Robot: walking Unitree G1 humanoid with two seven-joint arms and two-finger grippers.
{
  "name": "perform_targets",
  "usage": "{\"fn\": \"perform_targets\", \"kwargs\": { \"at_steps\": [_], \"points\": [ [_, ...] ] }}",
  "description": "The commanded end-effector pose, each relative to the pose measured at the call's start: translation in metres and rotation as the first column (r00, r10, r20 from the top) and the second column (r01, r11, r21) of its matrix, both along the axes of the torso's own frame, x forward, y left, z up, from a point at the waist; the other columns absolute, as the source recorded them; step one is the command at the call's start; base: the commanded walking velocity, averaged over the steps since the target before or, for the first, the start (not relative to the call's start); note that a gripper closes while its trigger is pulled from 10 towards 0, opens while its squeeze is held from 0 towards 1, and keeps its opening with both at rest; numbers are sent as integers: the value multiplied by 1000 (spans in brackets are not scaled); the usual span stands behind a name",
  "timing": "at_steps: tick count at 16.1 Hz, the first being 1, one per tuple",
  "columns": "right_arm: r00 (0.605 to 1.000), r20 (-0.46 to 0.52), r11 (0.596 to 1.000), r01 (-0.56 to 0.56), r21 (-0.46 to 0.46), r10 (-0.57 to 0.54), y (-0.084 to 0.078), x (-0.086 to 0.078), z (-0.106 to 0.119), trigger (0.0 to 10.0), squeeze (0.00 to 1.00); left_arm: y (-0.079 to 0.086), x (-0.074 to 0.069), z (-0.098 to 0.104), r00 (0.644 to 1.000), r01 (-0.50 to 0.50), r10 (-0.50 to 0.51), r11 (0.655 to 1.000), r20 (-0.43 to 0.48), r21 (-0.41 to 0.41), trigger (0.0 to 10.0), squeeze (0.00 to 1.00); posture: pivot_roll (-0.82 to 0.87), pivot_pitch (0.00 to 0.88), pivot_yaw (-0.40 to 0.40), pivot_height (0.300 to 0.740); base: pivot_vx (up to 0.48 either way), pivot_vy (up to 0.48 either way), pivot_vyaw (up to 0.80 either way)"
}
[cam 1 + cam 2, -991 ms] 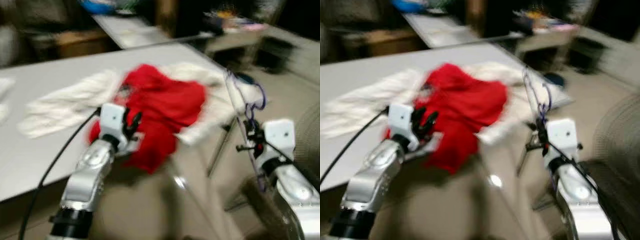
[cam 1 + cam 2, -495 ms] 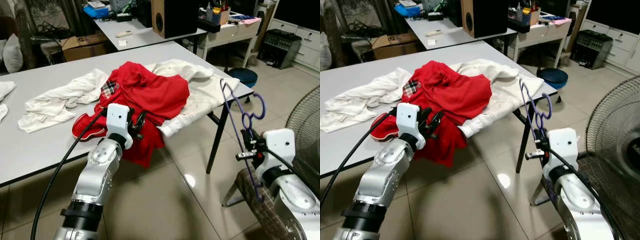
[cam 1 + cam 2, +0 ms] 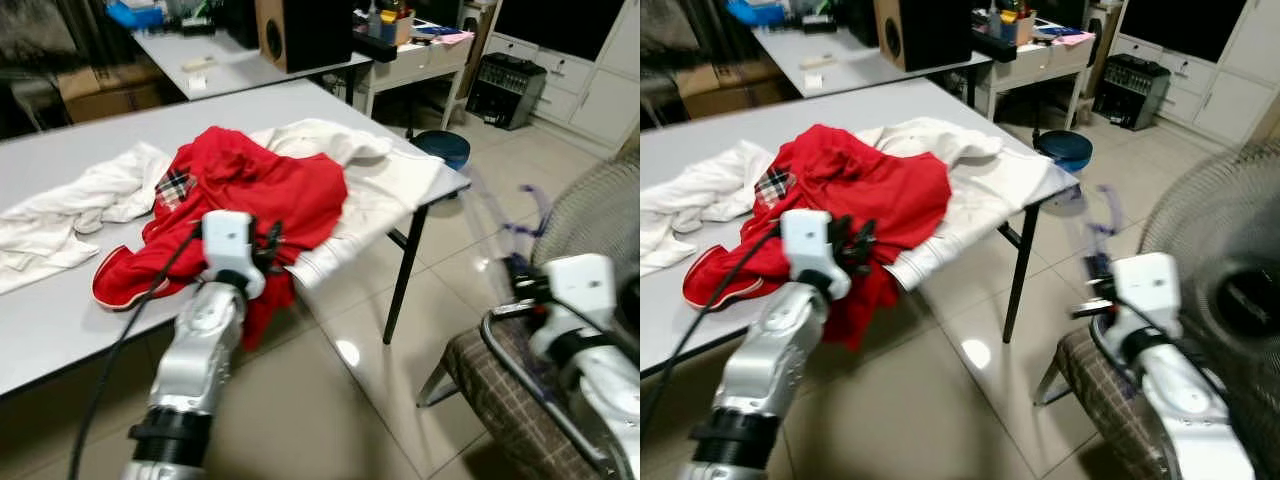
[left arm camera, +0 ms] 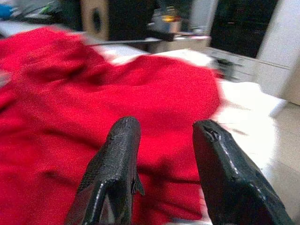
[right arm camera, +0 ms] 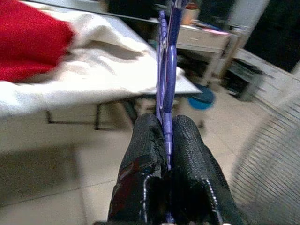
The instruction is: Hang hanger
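The right gripper (image 5: 166,140) pinches a thin purple hanger (image 5: 165,70) upright beside the table (image 3: 60,320); to hang it well, it should probably hold firm and keep the hook clear of the fan (image 3: 1230,250). The left gripper (image 4: 161,159) hovers, fingers apart, over a red shirt (image 3: 250,190).

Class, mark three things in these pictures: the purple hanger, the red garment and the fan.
purple hanger (image 5: 165,89), right wrist view, on its shaft above the right end effector's fingers.
red garment (image 3: 265,190), left eye view, on its middle, lying on the table.
fan (image 3: 1230,250), right eye view, on its wire grille.
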State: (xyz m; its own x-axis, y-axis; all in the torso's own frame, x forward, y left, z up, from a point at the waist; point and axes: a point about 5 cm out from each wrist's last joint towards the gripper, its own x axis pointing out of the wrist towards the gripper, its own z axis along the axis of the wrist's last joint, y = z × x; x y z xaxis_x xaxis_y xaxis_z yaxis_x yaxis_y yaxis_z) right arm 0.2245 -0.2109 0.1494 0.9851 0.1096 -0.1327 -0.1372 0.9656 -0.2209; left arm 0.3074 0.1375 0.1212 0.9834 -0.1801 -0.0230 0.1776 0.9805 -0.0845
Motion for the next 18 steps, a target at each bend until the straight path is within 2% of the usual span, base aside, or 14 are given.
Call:
{"fn": "perform_targets", "kwargs": {
  "at_steps": [1, 3, 6, 8, 9, 10, 11, 12, 14, 16, 18],
  "points": [
    [999, 50, 1000, -23, 16, 22, -1, 6, 9, 10000, 0, 2, 0, 15, 997, -29, 29, 1000, 66, -10, 10000, 0, -158, 0, -38, 740, 349, 0, 0],
    [996, 63, 997, -62, 55, 59, 11, 8, 7, 10000, 0, 9, 1, 19, 995, -50, 51, 999, 89, -11, 10000, 0, -126, 0, -39, 740, 345, 0, 0],
    [995, 57, 995, -79, 56, 76, 20, 8, 1, 10000, 0, 16, 4, 18, 995, -64, 63, 998, 82, 7, 10000, 0, -121, 0, -14, 740, 349, 0, 0],
    [994, 59, 993, -100, 67, 96, 27, 7, -2, 10000, 0, 26, 11, 21, 991, -117, 114, 992, 75, 36, 10000, 0, -125, 0, 20, 740, 148, 0, 0],
    [991, 59, 990, -120, 78, 116, 33, 4, -5, 10000, 0, 30, 16, 29, 990, -98, 96, 995, 107, 11, 10000, 1000, -106, 0, 20, 740, 0, 0, 0],
    [991, 52, 988, -127, 91, 122, 35, 1, -6, 10000, 0, 28, 20, 37, 991, -46, 48, 999, 128, -17, 10000, 1000, -101, 0, 20, 740, 0, 0, 0],
    [991, 48, 986, -129, 101, 125, 33, -2, -6, 10000, 0, 26, 24, 39, 992, -18, 15, 1000, 125, 19, 10000, 1000, -109, 0, 33, 740, 0, 0, 0],
    [991, 37, 987, -129, 92, 126, 29, -8, -7, 10000, 0, 24, 30, 38, 994, -7, 3, 999, 109, 34, 10000, 1000, -142, 0, 63, 740, 0, 0, 0],
    [995, 6, 991, -97, 91, 97, 10, -21, -8, 10000, 0, 11, 39, 31, 998, 23, -22, 1000, 54, -3, 10000, 1000, -177, 0, 84, 740, 0, 0, 0],
    [996, 5, 992, -86, 88, 86, 2, -28, 0, 10000, 0, 5, 45, 30, 998, 55, -54, 998, 29, -13, 10000, 1000, -206, 0, 98, 740, 0, 0, 0],
    [990, -19, 988, -136, 77, 138, 6, -33, 2, 10000, 0, 6, 51, 25, 998, 67, -67, 997, -8, 34, 10000, 1000, -210, 0, 86, 740, 0, 0, 0]
  ]
}}
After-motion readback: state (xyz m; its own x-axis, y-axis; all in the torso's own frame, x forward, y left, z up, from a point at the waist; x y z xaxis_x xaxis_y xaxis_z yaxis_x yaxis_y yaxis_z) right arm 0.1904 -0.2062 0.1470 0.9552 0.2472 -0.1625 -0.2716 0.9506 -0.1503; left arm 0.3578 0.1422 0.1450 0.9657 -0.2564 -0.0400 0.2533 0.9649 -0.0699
